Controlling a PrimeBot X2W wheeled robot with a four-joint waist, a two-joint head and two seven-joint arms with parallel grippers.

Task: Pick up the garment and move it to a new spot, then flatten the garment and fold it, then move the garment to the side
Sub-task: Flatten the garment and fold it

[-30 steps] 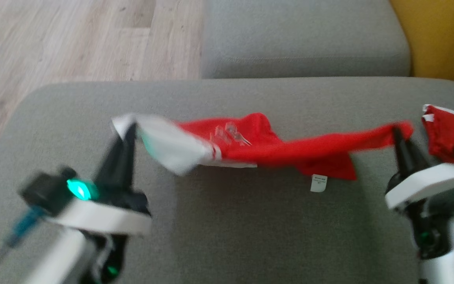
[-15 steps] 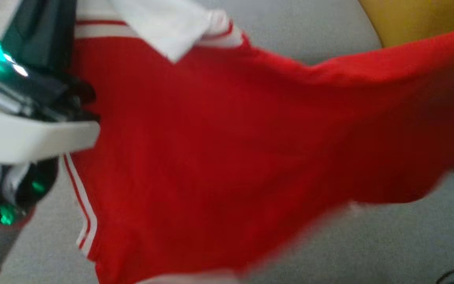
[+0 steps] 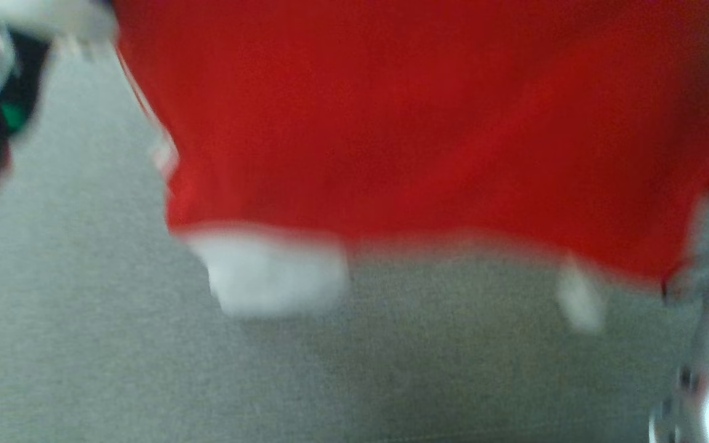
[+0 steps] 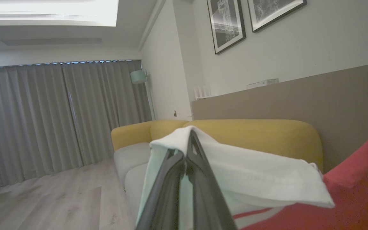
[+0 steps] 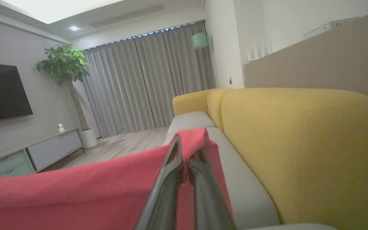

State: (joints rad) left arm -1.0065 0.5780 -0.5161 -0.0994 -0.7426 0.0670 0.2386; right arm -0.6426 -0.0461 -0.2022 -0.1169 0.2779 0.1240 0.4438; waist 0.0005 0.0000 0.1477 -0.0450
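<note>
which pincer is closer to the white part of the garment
Left. The left pincer is shut on the white part itself; the right pincer pinches the red edge at the far end.

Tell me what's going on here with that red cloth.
The robot is holding the red garment up by both arms. The left gripper is shut on the garment's white section, and the right gripper is shut on a red edge. The cloth hangs spread between them, apparently above the grey sofa cushion; the head view is too blurred to be sure the hem is free. It is not yet laid flat or folded.
</note>
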